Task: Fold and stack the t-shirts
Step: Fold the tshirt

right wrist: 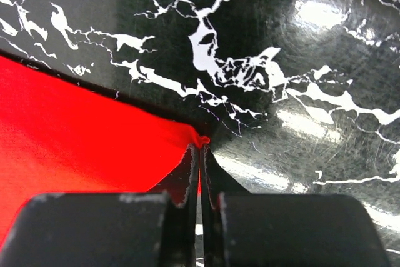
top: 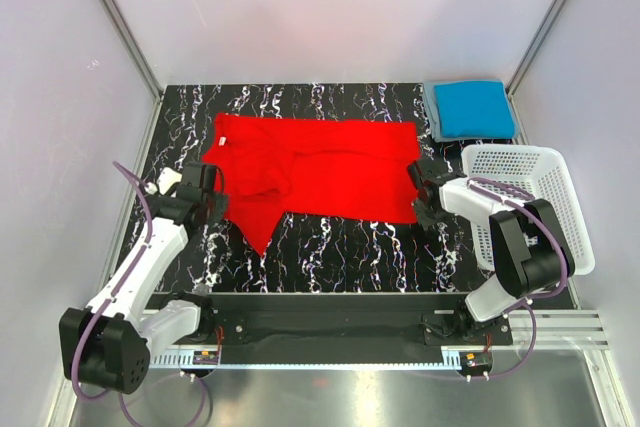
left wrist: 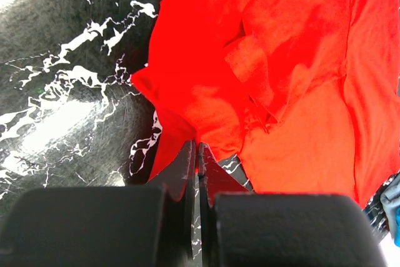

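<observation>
My left pincer and right pincer are each clamped on an edge of the red t-shirt, soft matte cloth lying rumpled between them on the glossy marbled surface. I judge this the folding step; next, both edges must lift together. Beyond the right pincer, the blue t-shirt lies folded.

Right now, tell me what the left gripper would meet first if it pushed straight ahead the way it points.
The red t-shirt: the left gripper is shut on its near edge, and bunched red cloth lies directly ahead.
</observation>
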Motion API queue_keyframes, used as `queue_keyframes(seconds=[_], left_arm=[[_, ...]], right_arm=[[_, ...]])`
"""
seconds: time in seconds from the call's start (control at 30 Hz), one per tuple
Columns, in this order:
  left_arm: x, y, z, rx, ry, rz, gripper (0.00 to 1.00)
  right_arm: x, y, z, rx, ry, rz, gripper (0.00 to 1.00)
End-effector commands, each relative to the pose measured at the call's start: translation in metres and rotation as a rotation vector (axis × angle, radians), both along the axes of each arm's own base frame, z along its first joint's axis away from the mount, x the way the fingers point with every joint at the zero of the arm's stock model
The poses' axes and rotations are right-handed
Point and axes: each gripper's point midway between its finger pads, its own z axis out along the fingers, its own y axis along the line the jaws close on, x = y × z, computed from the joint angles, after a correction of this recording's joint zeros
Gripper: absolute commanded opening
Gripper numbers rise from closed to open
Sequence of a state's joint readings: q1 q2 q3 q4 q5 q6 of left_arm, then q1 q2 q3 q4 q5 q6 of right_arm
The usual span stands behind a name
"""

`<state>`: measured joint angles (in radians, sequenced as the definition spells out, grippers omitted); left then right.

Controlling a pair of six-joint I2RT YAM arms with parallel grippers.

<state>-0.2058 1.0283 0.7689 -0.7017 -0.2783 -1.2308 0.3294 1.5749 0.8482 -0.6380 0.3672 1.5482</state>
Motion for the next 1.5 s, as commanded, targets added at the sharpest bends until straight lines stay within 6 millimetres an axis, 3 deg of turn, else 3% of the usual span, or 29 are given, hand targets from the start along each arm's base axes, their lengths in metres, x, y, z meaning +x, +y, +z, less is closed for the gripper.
queue_keyframes(seconds=[0.0, 0.43, 0.6, 1.03, 1.47], left_arm=[[0.019, 0.009, 0.038, 0.036, -0.125, 0.041, 0.00], [0.044, 0.027, 0.076, 0.127, -0.198, 0.107, 0.00], [0.058, 0.034, 0.077, 0.136, -0.177, 0.131, 0.00], [0.102, 0.042, 0.082, 0.151, -0.154, 0.157, 0.00], [0.137, 0.053, 0.082, 0.207, -0.102, 0.184, 0.00]], right_arm=[[-0.003, -0.011, -0.001, -0.072, -0.005, 0.036, 0.00], [0.028, -0.005, 0.030, -0.168, -0.035, 0.320, 0.00], [0.052, 0.009, 0.040, -0.175, -0.055, 0.474, 0.00], [0.094, 0.011, 0.063, -0.273, -0.074, 0.615, 0.00], [0.118, -0.013, 0.069, -0.318, -0.049, 0.605, 0.00]])
